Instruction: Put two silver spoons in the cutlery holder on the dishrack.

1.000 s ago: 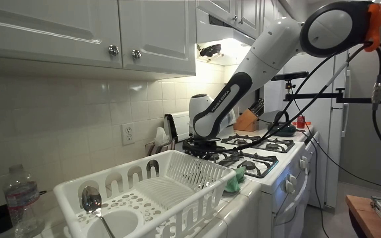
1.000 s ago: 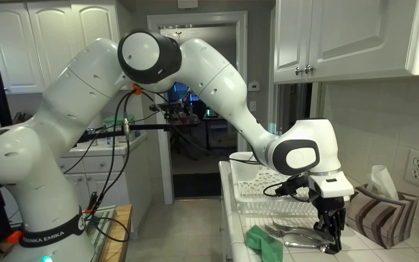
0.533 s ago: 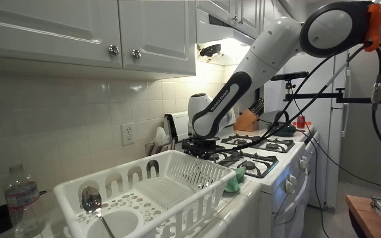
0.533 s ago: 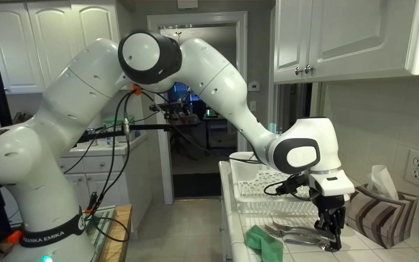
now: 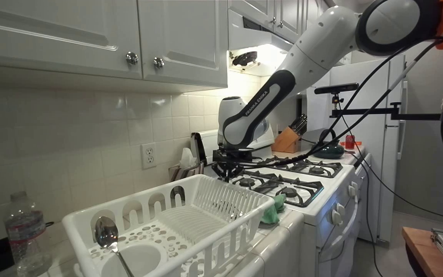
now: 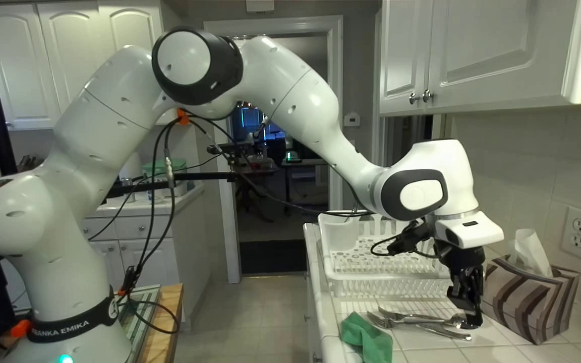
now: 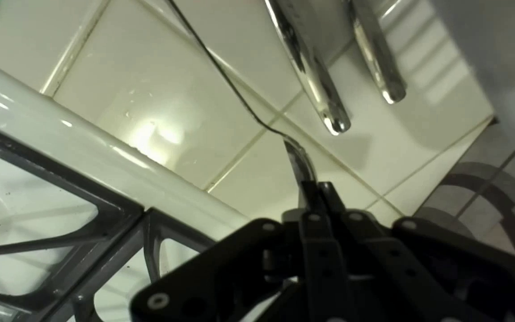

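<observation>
Pale tiled counter (image 7: 150, 103), wrist view: gripper (image 7: 319, 185) closed, pinching spoon (image 7: 301, 158) by bowl, handle slanting up-left. Exterior view: gripper off near end of dishrack (image 6: 381, 276), handle roughly crosswise to its length; cutlery holder (image 6: 343, 236) at far end, likely long carry. Exterior view: other spoon (image 5: 106, 232) bowl-up, apparently inside cutlery holder.

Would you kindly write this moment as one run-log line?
Gripper: shut on spoon by its bowl, over counter | Other spoon: in cutlery holder | Forks: on counter | Pending: place held spoon
</observation>
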Motion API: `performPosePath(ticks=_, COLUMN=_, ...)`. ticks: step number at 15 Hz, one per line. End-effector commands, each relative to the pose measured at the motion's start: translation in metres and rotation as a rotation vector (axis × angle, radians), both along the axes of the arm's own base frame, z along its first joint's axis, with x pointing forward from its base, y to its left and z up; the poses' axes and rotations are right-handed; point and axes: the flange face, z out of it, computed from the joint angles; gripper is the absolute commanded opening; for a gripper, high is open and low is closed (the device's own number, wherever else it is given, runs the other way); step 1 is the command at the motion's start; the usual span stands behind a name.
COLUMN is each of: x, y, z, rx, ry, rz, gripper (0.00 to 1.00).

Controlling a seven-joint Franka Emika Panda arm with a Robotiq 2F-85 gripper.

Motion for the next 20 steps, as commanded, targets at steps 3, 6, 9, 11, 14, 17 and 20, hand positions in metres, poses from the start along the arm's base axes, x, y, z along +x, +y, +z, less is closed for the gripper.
performPosePath(ticks=3, x=-0.011, y=0.023, z=0.04, rx=0.01, ry=0.062, rz=0.093, gripper=0.01)
performPosePath(ticks=6, x=-0.013, y=0.04, z=0.061, rx=0.021, ry=0.054, rz=0.139, gripper=0.01)
performPosePath(ticks=9, x=-0.015, y=0.063, z=0.085, rx=0.034, ry=0.008, rz=0.185, gripper=0.01)
performPosePath(ticks=11, x=-0.014, y=0.083, z=0.1, rx=0.041, ry=-0.026, rz=0.224, gripper=0.01)
performPosePath(ticks=14, x=-0.008, y=0.114, z=0.121, rx=0.049, ry=-0.057, rz=0.279, gripper=0.01)
performPosePath(ticks=17, x=0.0, y=0.147, z=0.132, rx=0.02, ry=-0.102, rz=0.317, gripper=0.01)
performPosePath(ticks=20, x=0.009, y=0.188, z=0.135, rx=-0.014, ry=-0.136, rz=0.365, gripper=0.01)
